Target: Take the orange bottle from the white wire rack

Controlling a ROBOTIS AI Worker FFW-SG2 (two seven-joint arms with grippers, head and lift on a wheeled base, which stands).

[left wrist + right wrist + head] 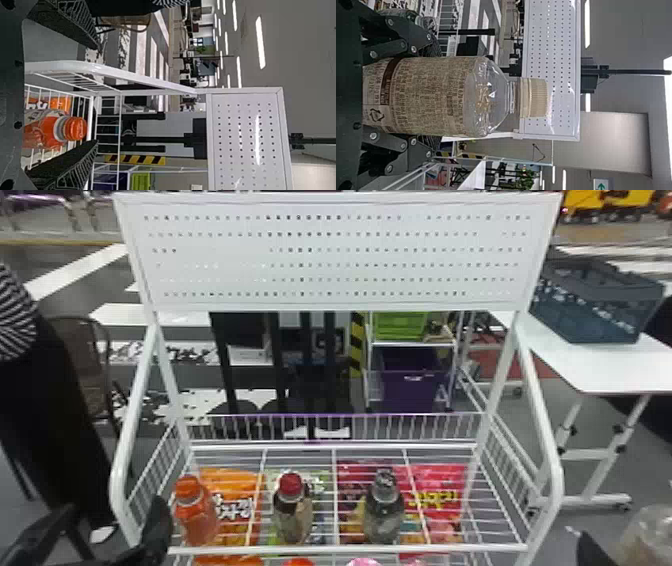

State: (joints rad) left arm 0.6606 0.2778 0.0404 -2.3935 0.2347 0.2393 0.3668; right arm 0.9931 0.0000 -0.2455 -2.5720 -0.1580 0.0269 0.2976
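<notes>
One clear bottle (486, 95) sits grasped in right gripper (435, 97); left gripper (96, 94) is spread, orange bottle (43, 128) just ahead: approach step, so we should centre, advance, clench.

open in front of orange bottle (196, 512), side rail (118, 470) left

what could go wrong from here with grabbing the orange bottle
The white side rail shows between the open fingers of the left gripper and might get caught. The orange bottle looks nearer one finger, which could tip it. The right gripper holds another bottle, which might bump the wire rack.
</notes>
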